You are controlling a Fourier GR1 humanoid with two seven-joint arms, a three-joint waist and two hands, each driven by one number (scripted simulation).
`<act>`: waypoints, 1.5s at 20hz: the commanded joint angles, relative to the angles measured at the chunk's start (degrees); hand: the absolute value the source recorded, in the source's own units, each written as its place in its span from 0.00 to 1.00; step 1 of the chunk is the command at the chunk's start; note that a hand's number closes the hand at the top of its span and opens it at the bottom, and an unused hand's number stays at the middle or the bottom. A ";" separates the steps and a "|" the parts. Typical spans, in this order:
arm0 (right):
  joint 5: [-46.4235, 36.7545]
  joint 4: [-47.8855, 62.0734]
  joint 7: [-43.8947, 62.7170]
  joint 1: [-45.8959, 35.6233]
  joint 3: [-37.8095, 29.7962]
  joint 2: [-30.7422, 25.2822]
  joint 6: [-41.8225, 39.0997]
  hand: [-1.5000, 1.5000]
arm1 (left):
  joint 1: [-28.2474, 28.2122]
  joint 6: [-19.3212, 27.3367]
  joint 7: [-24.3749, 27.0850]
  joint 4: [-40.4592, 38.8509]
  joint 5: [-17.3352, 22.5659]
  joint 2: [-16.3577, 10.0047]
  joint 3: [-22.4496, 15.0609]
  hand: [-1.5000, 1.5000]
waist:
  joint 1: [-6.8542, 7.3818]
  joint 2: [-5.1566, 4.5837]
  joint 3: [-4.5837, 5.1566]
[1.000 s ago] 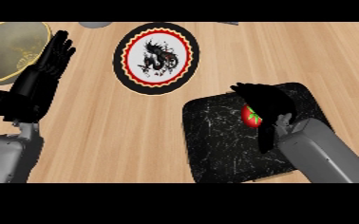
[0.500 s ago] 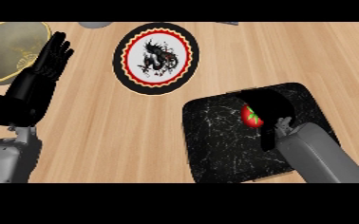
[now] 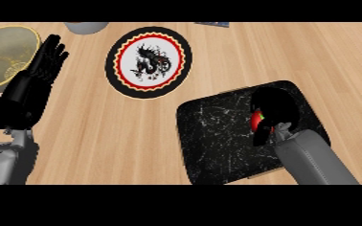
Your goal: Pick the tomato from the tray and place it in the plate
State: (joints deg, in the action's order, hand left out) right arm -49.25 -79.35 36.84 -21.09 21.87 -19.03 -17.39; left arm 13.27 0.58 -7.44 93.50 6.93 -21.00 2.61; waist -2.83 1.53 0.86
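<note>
While the left hand (image 3: pixel 35 81) rests at the left edge of the table (image 3: pixel 106 139), its fingers are straight, pointing far, and it holds nothing. Its fingertips overlap the rim of a yellowish dish (image 3: pixel 13 52) in the far-left corner.

A grey round object (image 3: pixel 86 26) is at the far edge, cut off by the view.

The plate (image 3: pixel 111 64) is far of centre, with a black rim, a red-and-yellow ring and a dark figure on white. Nothing is on it. Just right of it, a small blue item (image 3: pixel 213 24) sits at the far edge and is barely visible.

The black marbled tray (image 3: pixel 212 139) is near-right, close to the plate.

The tomato (image 3: pixel 256 120) is over the right half of the tray. Only a red sliver with a bit of green shows.

The right hand (image 3: pixel 276 106) comes in from the near-right. Its fingers are curled over and around the tomato, covering most of it. I can't tell whether the tomato is touching the tray or has lifted off it.
</note>
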 commanded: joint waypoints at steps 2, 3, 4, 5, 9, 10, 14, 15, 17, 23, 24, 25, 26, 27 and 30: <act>-4.15 -1.06 20.59 10.11 -7.18 3.65 8.97 1.00 | -1.98 1.72 0.23 -1.07 -0.52 -0.74 2.48 0.50 | -5.56 0.65 -0.53; -6.17 -3.64 24.54 11.21 -6.75 4.68 10.14 1.00 | -3.09 1.37 0.42 -0.17 -0.41 -0.51 2.02 0.50 | -4.52 0.98 -0.48; -9.00 -5.82 28.19 12.38 -5.21 6.06 11.52 1.00 | -2.37 1.31 0.50 -0.50 -0.74 -0.16 1.35 0.50 | -4.16 0.49 -0.51; -10.97 -9.87 31.47 13.15 -4.38 6.17 11.11 1.00 | -3.13 1.35 0.75 -0.55 -0.70 -0.18 1.62 0.50 | -3.80 0.70 -0.42; -21.42 -21.65 40.11 16.59 2.40 11.53 11.76 1.00 | -1.19 0.76 -0.11 0.22 -0.31 -0.32 1.28 0.50 | -1.74 0.13 -0.57; -24.31 -23.16 41.68 17.65 4.20 13.84 12.53 1.00 | -2.17 -0.44 0.96 -0.25 0.53 -0.50 1.58 0.50 | -0.96 -0.10 -0.56; -35.06 -32.89 43.59 17.06 13.18 18.72 11.21 1.00 | -0.42 -1.93 1.25 -1.54 0.47 -0.76 0.75 0.50 | 0.32 -0.54 -0.61; -35.97 -34.40 45.73 16.78 15.73 18.78 10.34 1.00 | -0.98 -0.89 0.05 0.91 0.24 -0.21 0.46 0.50 | 1.46 -0.51 -0.69; -38.95 -35.76 46.33 12.74 20.41 18.86 11.19 1.00 | 3.15 0.14 -0.58 -2.12 -0.65 1.27 -0.68 0.50 | 1.34 -0.97 -0.71; -34.55 -31.19 48.34 -1.26 20.02 18.96 15.58 1.00 | 2.76 -1.42 0.58 -0.99 -0.94 1.42 -1.67 0.50 | 4.19 -1.61 -0.78; -35.11 -29.62 48.35 -1.73 20.58 18.97 18.15 1.00 | 3.23 -2.55 0.63 -1.96 0.19 0.48 -0.49 0.50 | 4.33 -1.65 -0.77; -33.63 -29.55 48.36 -2.90 19.79 18.97 16.82 1.00 | 2.00 -0.39 1.81 -1.45 -1.89 2.96 -2.44 0.50 | 4.21 -1.60 -0.77; -32.33 -26.87 48.37 -5.45 19.45 18.97 16.93 1.00 | 5.46 -1.72 -2.34 -0.76 0.04 1.01 -1.12 0.50 | 4.51 -1.63 -0.80; -30.52 -24.97 48.37 -7.51 17.95 18.98 17.76 1.00 | 4.58 -1.47 -1.36 -0.33 -0.39 1.51 -1.54 0.50 | 5.15 -1.72 -0.79; -26.71 -20.38 48.37 -15.28 14.11 18.98 17.53 1.00 | 4.18 -2.34 0.25 -1.58 -0.63 1.80 -2.05 0.50 | 5.93 -1.94 -0.74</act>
State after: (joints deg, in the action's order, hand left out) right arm -80.14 -105.26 71.25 -27.51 38.16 -0.89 -1.80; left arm 16.91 -0.95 -7.43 92.22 6.15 -19.23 0.84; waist 2.01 -0.15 0.12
